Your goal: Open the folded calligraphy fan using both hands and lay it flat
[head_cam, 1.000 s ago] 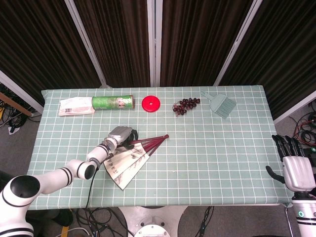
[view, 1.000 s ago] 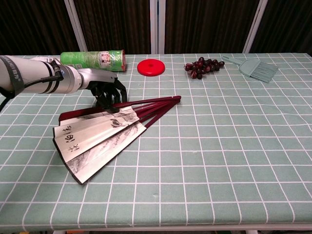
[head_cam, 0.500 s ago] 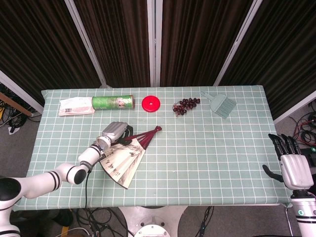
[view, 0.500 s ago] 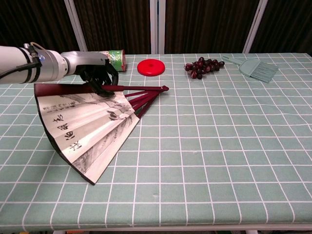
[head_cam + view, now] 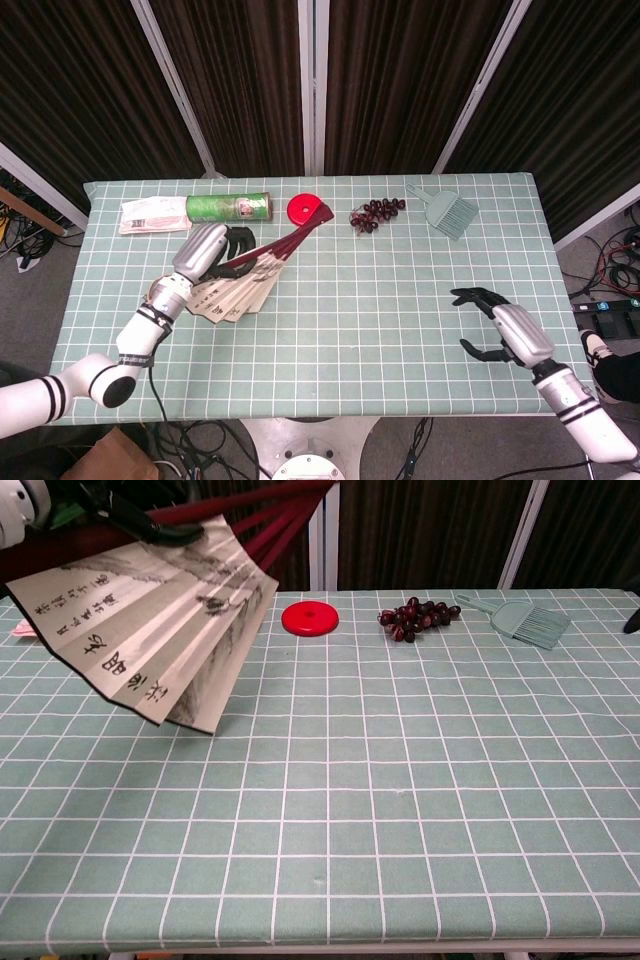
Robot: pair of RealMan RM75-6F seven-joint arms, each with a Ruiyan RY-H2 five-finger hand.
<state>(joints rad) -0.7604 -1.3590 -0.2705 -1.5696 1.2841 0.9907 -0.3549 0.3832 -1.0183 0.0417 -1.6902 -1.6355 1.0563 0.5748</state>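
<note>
The calligraphy fan [image 5: 237,291], partly spread, has cream paper with ink writing and dark red ribs. My left hand [image 5: 214,250] grips it by the upper ribs and holds it in the air over the table's left side. In the chest view the fan [image 5: 150,615] fills the upper left, tilted, with the dark fingers of my left hand [image 5: 140,520] on its top edge. The rib ends point toward the red disc [image 5: 303,210]. My right hand [image 5: 497,327] hovers over the table's right front, fingers apart, holding nothing, far from the fan.
A green can [image 5: 228,207] and a snack packet [image 5: 154,215] lie at the back left. Dark grapes [image 5: 377,214] and a teal brush [image 5: 451,212] sit at the back right. The checked green tablecloth [image 5: 400,780] covers the table.
My left hand has lifted the fan off the table and swung it up and back toward the can. My right hand has come in from the right edge over the table.
</note>
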